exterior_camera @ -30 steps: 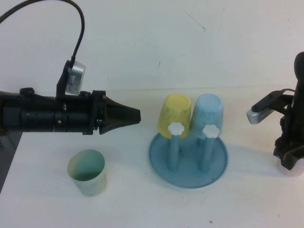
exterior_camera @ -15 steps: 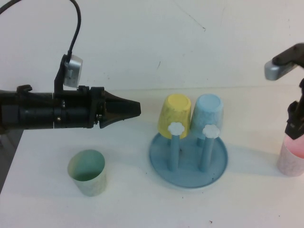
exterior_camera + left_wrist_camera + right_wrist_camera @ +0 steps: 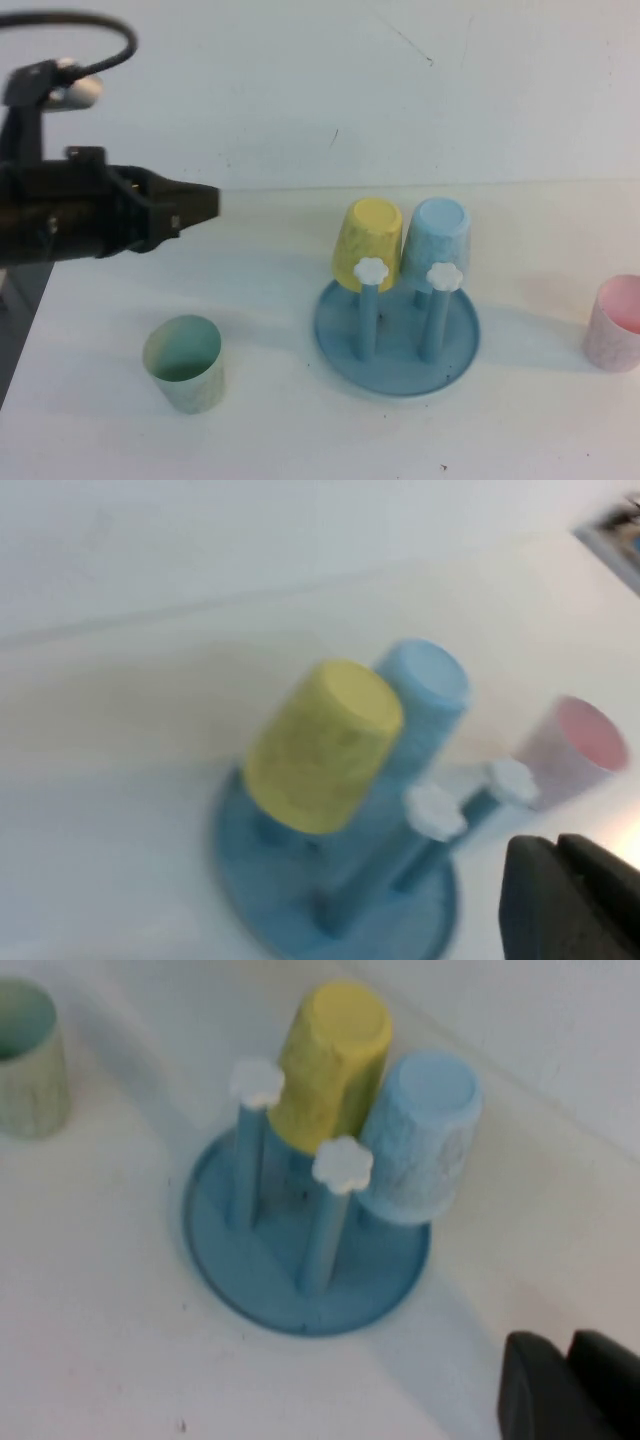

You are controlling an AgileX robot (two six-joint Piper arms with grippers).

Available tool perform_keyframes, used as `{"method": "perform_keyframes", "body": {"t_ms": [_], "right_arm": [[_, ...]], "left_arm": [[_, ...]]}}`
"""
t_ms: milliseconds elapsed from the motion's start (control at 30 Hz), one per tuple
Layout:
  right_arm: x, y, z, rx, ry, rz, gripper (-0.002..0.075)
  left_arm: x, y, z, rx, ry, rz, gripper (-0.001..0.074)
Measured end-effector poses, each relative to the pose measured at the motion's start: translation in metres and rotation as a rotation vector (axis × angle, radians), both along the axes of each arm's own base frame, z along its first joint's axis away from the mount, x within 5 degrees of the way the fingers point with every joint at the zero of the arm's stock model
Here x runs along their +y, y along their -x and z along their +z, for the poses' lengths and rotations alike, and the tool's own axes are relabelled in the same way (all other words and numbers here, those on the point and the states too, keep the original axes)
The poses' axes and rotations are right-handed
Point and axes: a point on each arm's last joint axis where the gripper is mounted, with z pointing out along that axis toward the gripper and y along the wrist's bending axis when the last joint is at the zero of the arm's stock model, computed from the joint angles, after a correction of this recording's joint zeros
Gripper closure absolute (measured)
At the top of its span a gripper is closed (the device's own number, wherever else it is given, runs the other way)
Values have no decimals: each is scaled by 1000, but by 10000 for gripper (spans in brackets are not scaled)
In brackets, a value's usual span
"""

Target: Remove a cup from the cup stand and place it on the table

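The cup (image 3: pixel 616 323) stands upright, mouth up, on the table's (image 3: pixel 300 420) right side, well apart from the cup stand (image 3: pixel 397 335), which carries a yellow cup (image 3: pixel 368 243) and a blue cup (image 3: pixel 438 242) inverted on its pegs. The left gripper (image 3: pixel 205 203), jaws closed on nothing, hangs above the left side. The right gripper (image 3: pixel 570 1385) is out of the high view; its jaws are nearly closed. Risk: a brushing arm could tip the cup over.
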Motion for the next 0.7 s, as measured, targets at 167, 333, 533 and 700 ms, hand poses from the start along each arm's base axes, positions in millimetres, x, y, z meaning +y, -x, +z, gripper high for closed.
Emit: {"method": "perform_keyframes", "body": {"t_ms": [167, 333, 533, 700], "right_arm": [[-8, 44, -8, -249, -129, -19, 715], [-10, 69, -17, -375, -153, 29, 725], [-1, 78, -32, -343, -193, 153, 727], [7, 83, -41, -336, -209, 270, 727]], "left_arm": [[16, 40, 1, -122, -52, 211, 736], [30, 78, -13, -192, -76, 366, 736], [45, 117, -33, -284, -97, 531, 736], [55, 141, -49, -349, -99, 636, 736]]}}
